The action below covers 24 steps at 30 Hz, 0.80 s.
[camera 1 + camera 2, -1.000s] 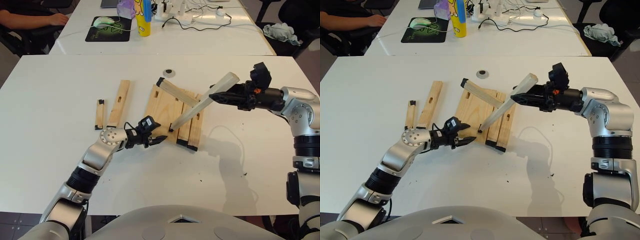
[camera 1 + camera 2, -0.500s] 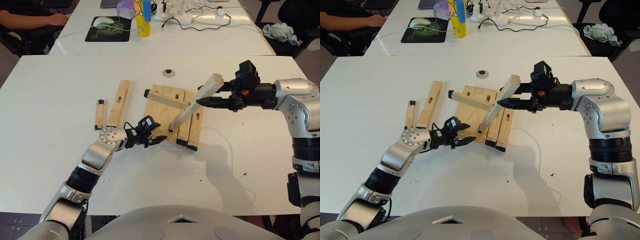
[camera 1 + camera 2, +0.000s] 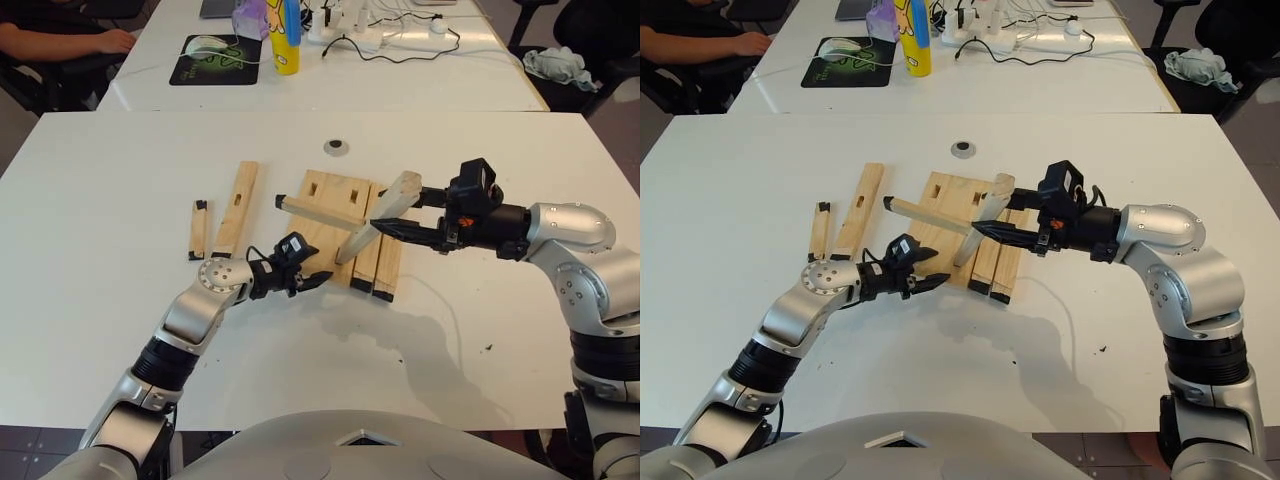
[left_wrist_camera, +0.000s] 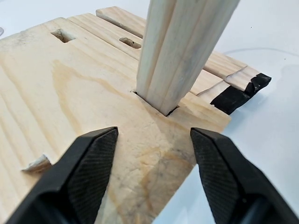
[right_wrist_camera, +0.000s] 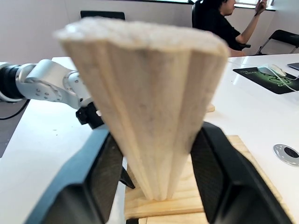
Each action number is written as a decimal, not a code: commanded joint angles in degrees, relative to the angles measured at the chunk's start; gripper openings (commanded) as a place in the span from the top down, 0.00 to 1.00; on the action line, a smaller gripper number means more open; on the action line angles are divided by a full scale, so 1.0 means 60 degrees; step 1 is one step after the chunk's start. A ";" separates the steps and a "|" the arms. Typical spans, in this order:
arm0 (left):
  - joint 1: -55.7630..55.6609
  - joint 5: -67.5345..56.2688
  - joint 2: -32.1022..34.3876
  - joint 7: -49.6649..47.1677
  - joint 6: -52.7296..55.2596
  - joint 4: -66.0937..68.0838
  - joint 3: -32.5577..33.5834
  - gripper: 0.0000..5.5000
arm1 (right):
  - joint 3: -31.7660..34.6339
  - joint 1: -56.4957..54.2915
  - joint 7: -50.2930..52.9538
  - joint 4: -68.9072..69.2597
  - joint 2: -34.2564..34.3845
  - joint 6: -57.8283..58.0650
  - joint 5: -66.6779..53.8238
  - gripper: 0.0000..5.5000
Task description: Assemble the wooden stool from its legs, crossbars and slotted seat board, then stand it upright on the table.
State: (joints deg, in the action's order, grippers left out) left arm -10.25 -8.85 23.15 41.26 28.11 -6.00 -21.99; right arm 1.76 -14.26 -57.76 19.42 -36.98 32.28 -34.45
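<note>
While the right gripper (image 3: 388,213) is pinching the pale grooved wooden leg (image 3: 402,190) between its black fingers (image 5: 219,172), the leg is leaning over the square slotted plywood seat board (image 3: 322,236), which is lying flat on the white bench (image 3: 120,180). The left wrist view is showing the leg's foot sitting in a corner slot (image 4: 172,111), with the left gripper (image 3: 315,281) hovering at that corner, its fingers (image 4: 91,158) spread. The head views are showing a long slotted wooden bar (image 3: 238,207) and a short black-tipped bar (image 3: 199,228) lying left of the board.
</note>
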 commanded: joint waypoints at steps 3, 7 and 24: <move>0.0330 0.0258 0.0116 0.0074 0.0595 0.0735 -0.0333 0.47 | -0.0112 0.0035 0.0295 -0.1222 0.0740 -0.0422 0.0063 0.63; 0.0220 0.0272 0.0133 0.0156 0.0548 0.0879 -0.0322 0.47 | -0.0621 0.0754 -0.0099 -0.1213 0.0730 -0.0770 0.0258 0.63; 0.0195 0.0318 0.0176 0.0136 0.0581 0.0943 -0.0308 0.47 | -0.1220 0.1006 0.0376 -0.2028 0.1000 -0.1560 0.0679 0.63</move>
State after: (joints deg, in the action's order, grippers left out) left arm -12.00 -8.81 22.91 41.80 28.03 -3.74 -21.94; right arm -2.54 -12.00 -56.98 11.12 -30.22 18.95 -34.24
